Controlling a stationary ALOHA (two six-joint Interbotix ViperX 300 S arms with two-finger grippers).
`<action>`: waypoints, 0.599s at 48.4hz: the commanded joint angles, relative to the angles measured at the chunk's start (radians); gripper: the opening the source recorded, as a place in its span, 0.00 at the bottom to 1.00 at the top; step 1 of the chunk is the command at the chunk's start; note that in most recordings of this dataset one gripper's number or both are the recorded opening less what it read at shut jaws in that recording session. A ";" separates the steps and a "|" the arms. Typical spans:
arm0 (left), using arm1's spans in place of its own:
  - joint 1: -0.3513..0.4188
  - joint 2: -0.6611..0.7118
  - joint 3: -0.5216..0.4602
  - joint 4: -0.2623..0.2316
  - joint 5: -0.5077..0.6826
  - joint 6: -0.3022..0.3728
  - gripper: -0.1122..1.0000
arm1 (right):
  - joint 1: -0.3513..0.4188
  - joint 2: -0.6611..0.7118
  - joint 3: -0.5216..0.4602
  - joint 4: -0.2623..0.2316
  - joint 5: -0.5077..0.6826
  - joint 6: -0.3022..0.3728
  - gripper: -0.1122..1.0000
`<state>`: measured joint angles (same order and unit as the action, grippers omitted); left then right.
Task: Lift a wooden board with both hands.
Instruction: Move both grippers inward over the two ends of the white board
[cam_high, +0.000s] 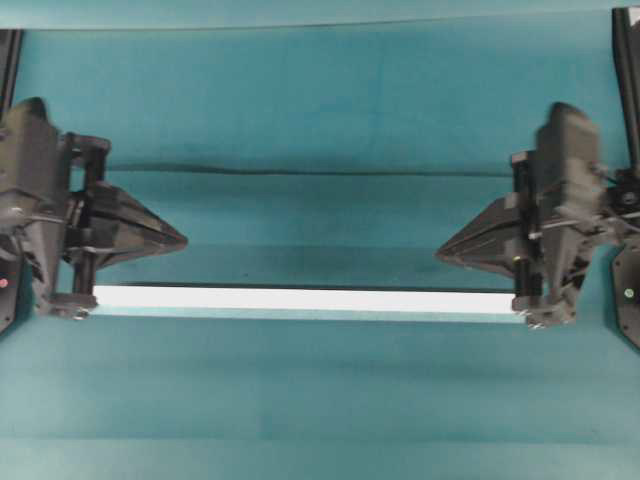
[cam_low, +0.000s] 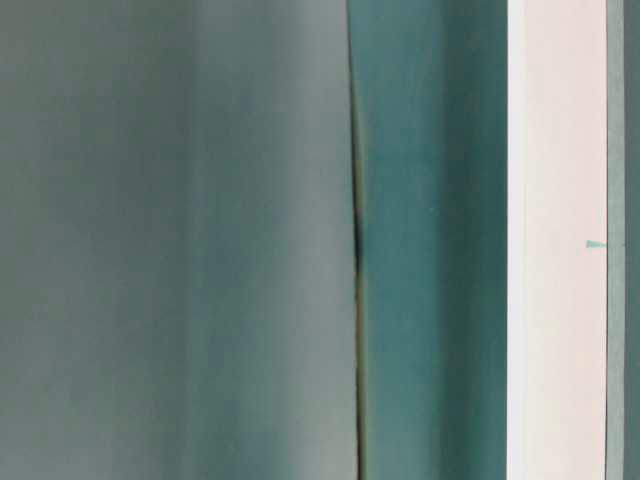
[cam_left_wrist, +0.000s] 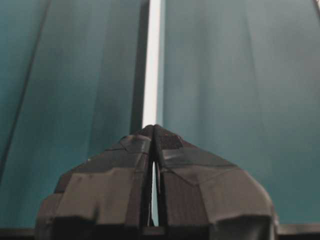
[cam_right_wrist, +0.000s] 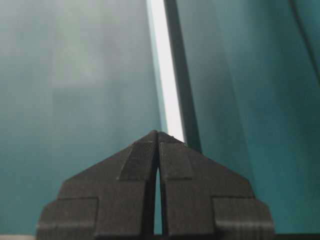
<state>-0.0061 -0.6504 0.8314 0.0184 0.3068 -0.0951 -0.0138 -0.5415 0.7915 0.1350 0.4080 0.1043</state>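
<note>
- The wooden board (cam_high: 300, 299) lies flat on the teal table surface (cam_high: 320, 400), running left to right across most of the overhead view, long and narrow and white.
- Left gripper (cam_high: 183, 241) sits at the left edge of the overhead view, tip pointing toward the middle. Its fingers are pressed together to a point, with nothing seen between them.
- Right gripper (cam_high: 440, 254) sits at the right edge, tip pointing back toward the left one; its fingers likewise meet at a point and hold nothing visible.
- Both tips sit on the upper side of the board in the overhead picture and are well apart from each other.
- The board's left end runs under the left wrist housing (cam_high: 65, 300); the right end runs under the right wrist housing (cam_high: 540, 300). Cannot tell whether either touches the board.
- Left wrist view: the closed gripper (cam_left_wrist: 153, 127) shows only a thin slit between the pads, and the board (cam_left_wrist: 152, 60) runs straight away from the tip as a narrow white strip.
- Right wrist view: same arrangement, the gripper (cam_right_wrist: 158, 133) clenched, the board (cam_right_wrist: 167, 75) leading away from it and slanting slightly left.
- Table-level view: blurred; a wide pale vertical band (cam_low: 556, 240) stands at the right against teal. Neither gripper shows here.
</note>
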 joint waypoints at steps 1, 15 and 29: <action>-0.009 0.037 -0.060 0.002 0.054 -0.003 0.09 | -0.002 0.048 -0.049 0.000 0.054 0.003 0.11; -0.015 0.152 -0.143 0.002 0.235 -0.032 0.09 | -0.017 0.175 -0.152 -0.054 0.295 0.002 0.11; 0.002 0.207 -0.149 0.003 0.288 0.003 0.09 | -0.032 0.247 -0.201 -0.081 0.411 -0.002 0.11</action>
<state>-0.0092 -0.4449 0.7010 0.0199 0.5921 -0.0966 -0.0445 -0.3114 0.6059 0.0583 0.8038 0.1028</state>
